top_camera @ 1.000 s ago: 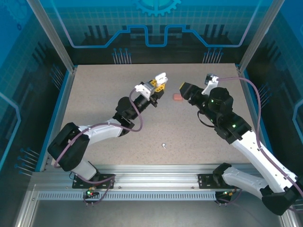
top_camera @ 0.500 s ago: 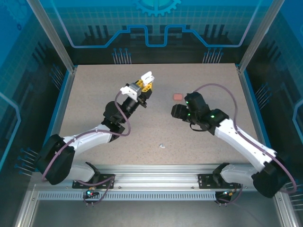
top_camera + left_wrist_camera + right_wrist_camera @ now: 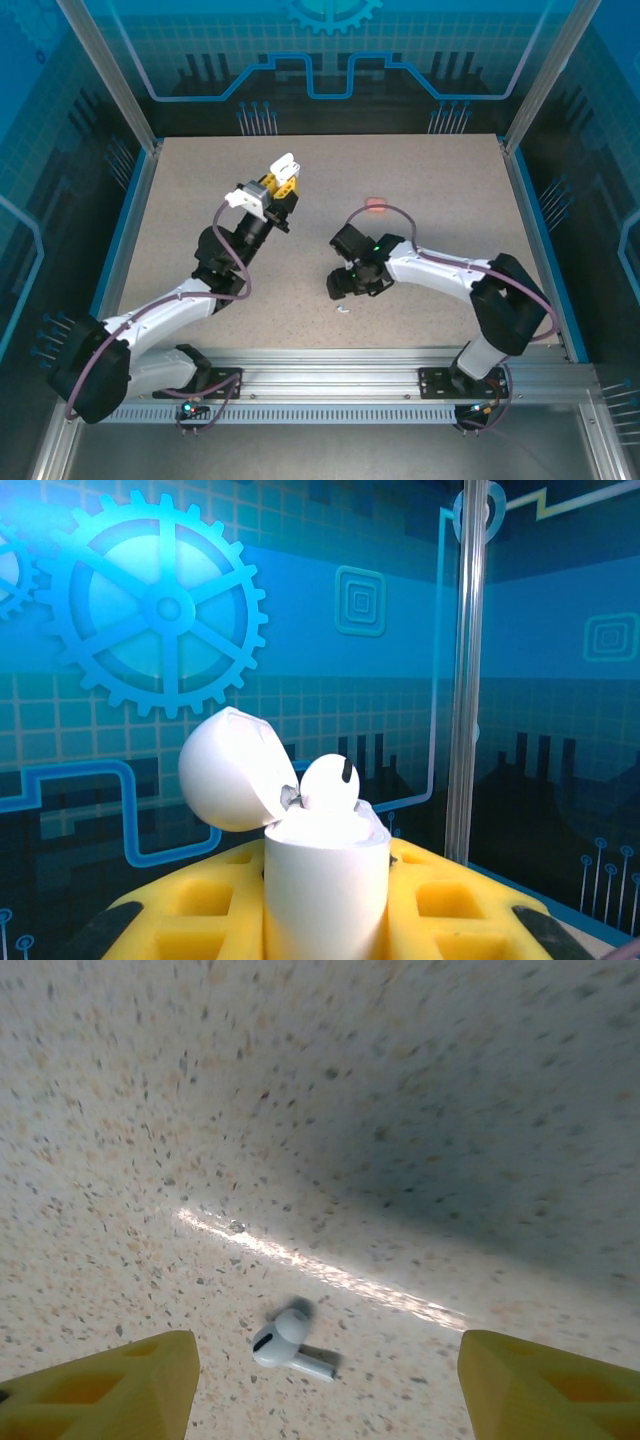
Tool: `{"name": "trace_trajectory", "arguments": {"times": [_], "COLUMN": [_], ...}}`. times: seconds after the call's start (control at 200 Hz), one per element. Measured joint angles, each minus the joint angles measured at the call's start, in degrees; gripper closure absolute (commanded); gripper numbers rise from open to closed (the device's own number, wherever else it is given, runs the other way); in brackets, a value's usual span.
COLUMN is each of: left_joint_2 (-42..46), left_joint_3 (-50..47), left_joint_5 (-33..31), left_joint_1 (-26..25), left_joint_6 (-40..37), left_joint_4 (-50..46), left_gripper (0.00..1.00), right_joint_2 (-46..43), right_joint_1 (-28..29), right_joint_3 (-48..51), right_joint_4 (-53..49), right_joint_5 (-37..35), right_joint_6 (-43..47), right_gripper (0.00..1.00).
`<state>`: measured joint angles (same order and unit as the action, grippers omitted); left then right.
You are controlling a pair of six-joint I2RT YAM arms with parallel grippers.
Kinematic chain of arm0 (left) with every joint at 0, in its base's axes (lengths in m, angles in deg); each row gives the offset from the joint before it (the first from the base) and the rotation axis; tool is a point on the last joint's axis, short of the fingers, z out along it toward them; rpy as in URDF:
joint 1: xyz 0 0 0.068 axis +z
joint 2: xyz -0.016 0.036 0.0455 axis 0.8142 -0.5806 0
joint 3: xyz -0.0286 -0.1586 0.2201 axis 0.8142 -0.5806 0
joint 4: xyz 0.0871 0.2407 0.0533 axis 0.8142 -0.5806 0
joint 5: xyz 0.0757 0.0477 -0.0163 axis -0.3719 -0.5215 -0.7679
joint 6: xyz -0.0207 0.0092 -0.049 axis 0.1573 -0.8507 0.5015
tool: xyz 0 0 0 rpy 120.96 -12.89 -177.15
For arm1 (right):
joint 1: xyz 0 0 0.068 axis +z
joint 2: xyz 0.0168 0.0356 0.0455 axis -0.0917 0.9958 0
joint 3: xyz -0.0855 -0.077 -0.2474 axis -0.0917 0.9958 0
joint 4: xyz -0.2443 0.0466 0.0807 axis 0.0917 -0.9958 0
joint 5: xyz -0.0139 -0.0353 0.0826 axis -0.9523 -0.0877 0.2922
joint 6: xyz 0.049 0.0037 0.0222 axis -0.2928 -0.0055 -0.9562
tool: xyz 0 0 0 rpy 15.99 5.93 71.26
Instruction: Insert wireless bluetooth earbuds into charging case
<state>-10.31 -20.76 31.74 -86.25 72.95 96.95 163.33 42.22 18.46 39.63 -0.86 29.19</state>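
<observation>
white case (image 3: 325, 880): upright, lid flipped open to the left | seated earbud (image 3: 330, 783): white, tucked in that case, round head poking out | loose earbud (image 3: 285, 1343): white, stemmed, lying on its side on the table (image 3: 450, 1110) | pink case (image 3: 376, 204): flat on the table farther back, probably closed

I work in a robot lab cell: speckled tabletop (image 3: 420, 170) ahead, aluminium frame posts (image 3: 112, 75) at ten and two o'clock, blue gear-and-circuit printed panels (image 3: 330, 60) at twelve, slotted mounting rail (image 3: 330, 385) at six.
</observation>
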Motion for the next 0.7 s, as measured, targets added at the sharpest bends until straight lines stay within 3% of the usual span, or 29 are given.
{"name": "trace_trajectory", "arguments": {"times": [0.305, 0.7], "left_joint_2": [0.0, 1.4], "left_joint_3": [-0.3, -1.1], "left_joint_5": [-0.1, -0.2], "left_joint_1": [0.0, 0.0], "left_joint_6": [0.0, 0.0], "left_joint_4": [-0.7, -1.4], "left_gripper": [1.00, 1.00], "right_joint_2": [6.2, 6.6], "right_joint_1": [3.8, 7.8], "right_joint_3": [0.0, 0.0], "right_joint_4": [2.4, 2.6], "right_joint_5": [1.1, -0.9], "right_joint_6": [-1.3, -4.3], "right_gripper": [0.31, 0.32]}}
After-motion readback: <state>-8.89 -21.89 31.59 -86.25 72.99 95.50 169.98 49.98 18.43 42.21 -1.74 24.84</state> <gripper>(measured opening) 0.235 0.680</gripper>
